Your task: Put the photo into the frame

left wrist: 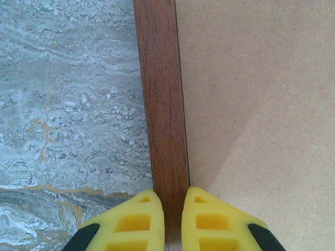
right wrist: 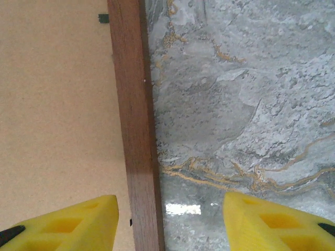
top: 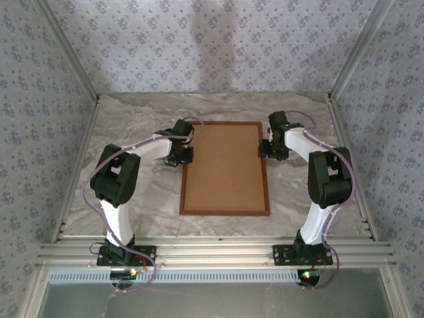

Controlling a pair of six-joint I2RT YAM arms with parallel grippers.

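the frame (top: 225, 212) lies flat in the middle of the bench (top: 156, 199), back up, with a brown backing board (top: 226, 165) sitting in it; whether the photo is under that board you cannot tell. your left end effector (left wrist: 170, 192) is pinched on the left rail, while your right end effector (right wrist: 170, 201) stands spread astride the right rail, clear of the wood. expect thin, stiff, light wood that may slide on polished marble, so grip the rails, not the board. no brand, label or lettering is readable
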